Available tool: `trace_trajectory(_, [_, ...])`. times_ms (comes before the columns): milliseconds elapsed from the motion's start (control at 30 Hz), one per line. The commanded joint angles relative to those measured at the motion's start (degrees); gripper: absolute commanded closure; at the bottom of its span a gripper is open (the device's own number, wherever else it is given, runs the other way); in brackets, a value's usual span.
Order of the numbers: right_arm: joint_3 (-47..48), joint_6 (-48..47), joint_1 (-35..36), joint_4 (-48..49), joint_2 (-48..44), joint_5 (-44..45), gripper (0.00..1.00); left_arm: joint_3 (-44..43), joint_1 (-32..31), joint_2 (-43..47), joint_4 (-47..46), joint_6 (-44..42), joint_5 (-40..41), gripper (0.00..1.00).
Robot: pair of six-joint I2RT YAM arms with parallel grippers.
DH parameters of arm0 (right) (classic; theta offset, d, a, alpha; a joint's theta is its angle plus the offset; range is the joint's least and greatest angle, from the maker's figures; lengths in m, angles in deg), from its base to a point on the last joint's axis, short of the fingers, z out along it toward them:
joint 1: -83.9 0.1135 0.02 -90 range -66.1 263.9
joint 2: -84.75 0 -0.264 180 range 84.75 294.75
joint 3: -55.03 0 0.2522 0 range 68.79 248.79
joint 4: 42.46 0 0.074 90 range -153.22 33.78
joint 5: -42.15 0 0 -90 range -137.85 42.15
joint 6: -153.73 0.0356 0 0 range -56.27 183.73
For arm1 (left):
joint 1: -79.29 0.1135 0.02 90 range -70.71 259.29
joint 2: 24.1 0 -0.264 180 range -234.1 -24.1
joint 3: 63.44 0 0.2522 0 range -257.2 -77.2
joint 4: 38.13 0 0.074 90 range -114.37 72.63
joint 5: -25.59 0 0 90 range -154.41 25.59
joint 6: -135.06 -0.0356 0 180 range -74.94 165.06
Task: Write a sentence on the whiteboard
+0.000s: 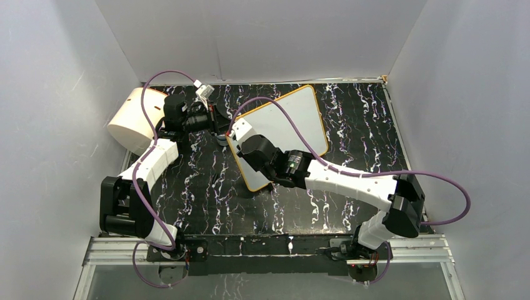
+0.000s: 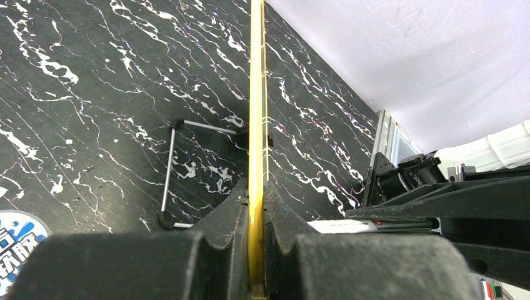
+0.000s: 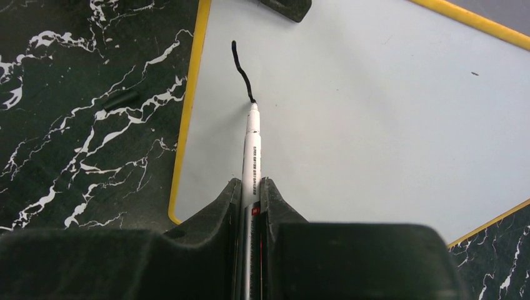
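Observation:
The whiteboard (image 1: 294, 115), white with an orange-yellow rim, is held tilted above the black marbled table. My left gripper (image 1: 220, 127) is shut on the board's left edge; in the left wrist view its jaws (image 2: 256, 187) pinch the yellow rim (image 2: 256, 94) edge-on. My right gripper (image 1: 248, 136) is shut on a white marker (image 3: 252, 144). The marker's tip touches the board (image 3: 375, 112) near its left rim. The only lettering is one short curved black stroke (image 3: 240, 69) that ends at the tip. The right gripper (image 3: 251, 184) is at the board's far-left corner.
A big cream cylinder (image 1: 133, 114) lies at the back left, behind the left arm. A thin wire stand (image 2: 169, 169) rests on the table beside the board. A small black cap (image 3: 122, 99) lies left of the board. White walls close in three sides.

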Motion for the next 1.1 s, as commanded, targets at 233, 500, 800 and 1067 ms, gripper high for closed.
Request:
trace_trajectory(233, [-1.0, 0.1, -0.4, 7.1, -5.3, 3.6, 1.0, 1.8, -1.4, -0.7, 3.1, -2.1, -1.7, 1.0])
trace_trajectory(500, [-0.1, 1.3, -1.6, 7.0, -3.6, 3.4, 1.0, 1.8, -1.5, -0.7, 2.9, -1.9, -1.9, 1.0])
trace_trajectory(800, [0.7, 1.6, -2.0, 6.3, -2.5, 2.5, 1.0, 1.8, -1.5, -0.8, 2.6, -1.7, -2.0, 1.0])
trace_trajectory(1067, [1.1, 1.6, -2.2, 6.4, -2.3, 2.2, 1.0, 1.9, -1.5, -0.8, 2.4, -1.5, -2.1, 1.0])
